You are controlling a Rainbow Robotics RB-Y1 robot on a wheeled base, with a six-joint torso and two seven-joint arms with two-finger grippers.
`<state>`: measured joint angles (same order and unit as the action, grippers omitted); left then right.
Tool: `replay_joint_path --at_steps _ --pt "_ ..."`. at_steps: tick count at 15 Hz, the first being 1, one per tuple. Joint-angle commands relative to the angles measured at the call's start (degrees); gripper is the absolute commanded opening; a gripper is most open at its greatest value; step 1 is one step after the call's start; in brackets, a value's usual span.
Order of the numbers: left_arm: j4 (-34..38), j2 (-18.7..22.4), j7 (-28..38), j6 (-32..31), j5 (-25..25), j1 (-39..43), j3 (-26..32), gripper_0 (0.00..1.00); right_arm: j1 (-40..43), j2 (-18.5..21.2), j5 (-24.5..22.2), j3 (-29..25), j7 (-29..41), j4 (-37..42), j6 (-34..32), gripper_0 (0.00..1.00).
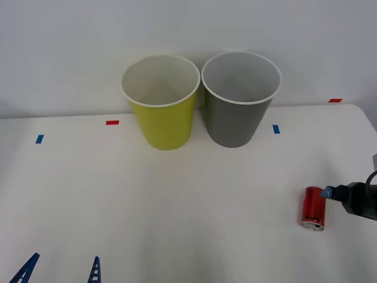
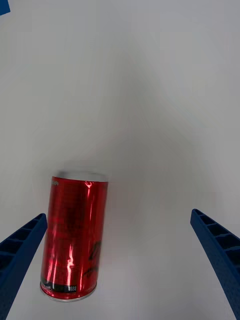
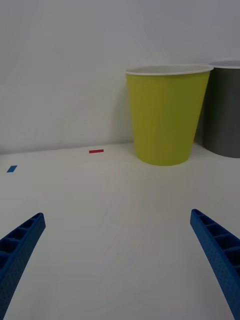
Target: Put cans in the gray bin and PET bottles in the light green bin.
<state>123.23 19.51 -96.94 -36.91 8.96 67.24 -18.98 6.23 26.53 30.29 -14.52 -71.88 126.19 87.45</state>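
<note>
A small red can lies on its side on the white table at the right, one silver end toward me. My right gripper is open, low beside the can. In the right wrist view the can lies lengthwise between the spread blue fingers, close to one and far from the other; the right gripper touches nothing. The light green bin and gray bin stand upright side by side at the back. My left gripper waits open at the near left. PET bottles are out of view.
Small red and blue tape marks dot the table near the bins and edges. The table's right edge runs well away from the can. In the left wrist view the light green bin stands ahead with the gray bin to its right.
</note>
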Motion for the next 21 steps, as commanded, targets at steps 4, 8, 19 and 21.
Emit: replay_joint_path --at_steps 4,8,19,21 --pt "0.00 0.00 0.00 0.00 0.00 0.00 0.00 1.00 -5.52 1.95 8.11 0.46 -1.16 -8.68 0.09 1.00" --pt "0.00 0.00 0.00 0.00 0.00 0.00 0.00 1.00 -5.88 4.15 8.47 2.65 -0.98 -10.26 0.09 1.00" --pt "0.00 0.00 0.00 0.00 0.00 0.00 0.00 1.00 -10.36 5.90 11.98 6.96 0.77 -18.78 0.00 1.00" --pt "0.00 0.00 0.00 0.00 0.00 0.00 0.00 1.00 -10.53 5.90 10.93 7.84 1.74 -19.31 0.09 1.00"
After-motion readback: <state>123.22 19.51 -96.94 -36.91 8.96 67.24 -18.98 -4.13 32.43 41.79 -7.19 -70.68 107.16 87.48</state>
